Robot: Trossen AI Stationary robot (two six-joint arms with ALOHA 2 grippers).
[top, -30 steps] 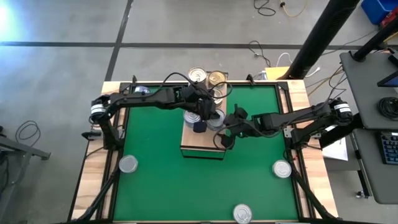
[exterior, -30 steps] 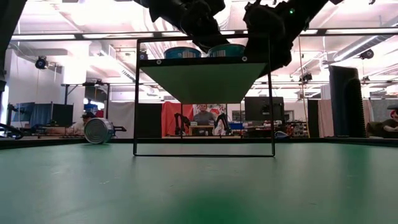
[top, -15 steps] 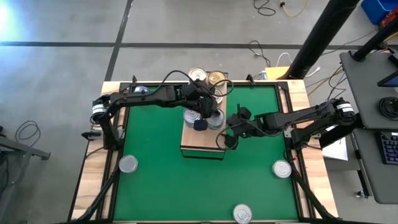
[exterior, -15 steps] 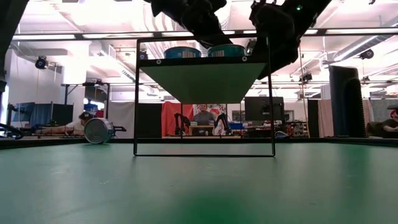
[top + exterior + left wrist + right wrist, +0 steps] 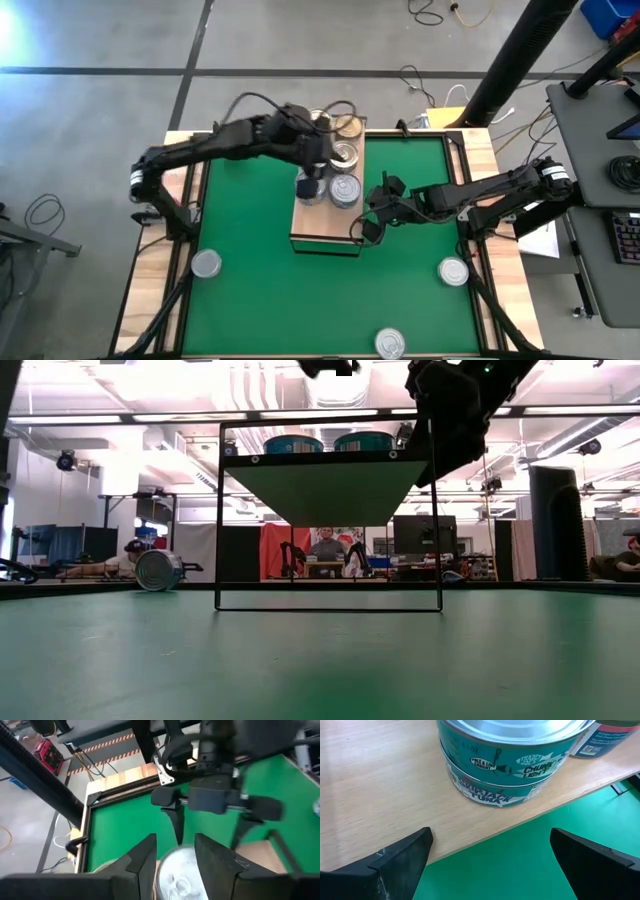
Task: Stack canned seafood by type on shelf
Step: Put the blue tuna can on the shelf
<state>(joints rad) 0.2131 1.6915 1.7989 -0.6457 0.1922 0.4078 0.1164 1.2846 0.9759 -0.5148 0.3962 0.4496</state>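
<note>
Several tins stood clustered on the far half of the shelf at the mat's middle, while three more tins lay well apart near the mat's left, right and near edges.

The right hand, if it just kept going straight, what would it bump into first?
Probably the stack of two teal tuna cans on the shelf. The right hand, open, points at them over the shelf's edge, though depth is hard to judge.
</note>
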